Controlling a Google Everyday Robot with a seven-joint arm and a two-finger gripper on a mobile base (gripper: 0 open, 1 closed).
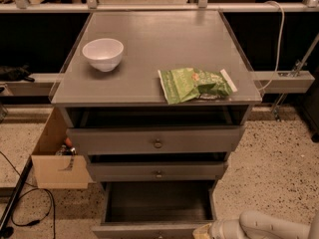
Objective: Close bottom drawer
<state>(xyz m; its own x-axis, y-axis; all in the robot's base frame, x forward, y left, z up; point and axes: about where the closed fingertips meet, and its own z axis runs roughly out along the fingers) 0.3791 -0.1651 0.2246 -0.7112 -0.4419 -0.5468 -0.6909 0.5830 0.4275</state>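
Speckled floor (279, 153) all around, with a grey desk (164, 39) in the middle. On top, a white bowl (103, 54) on the left and a green snack bag (194, 83) on the right.

Lowest and nearest, the bottom drawer (159, 203): pulled far out, dark inside, flat grey front cut off at the near edge.

Looks stiff, wooden and not fragile. Probably slides with a flat push on the front, no grabbing needed.

End effector (205, 231) near right, just beside the front. Cannot tell how open.
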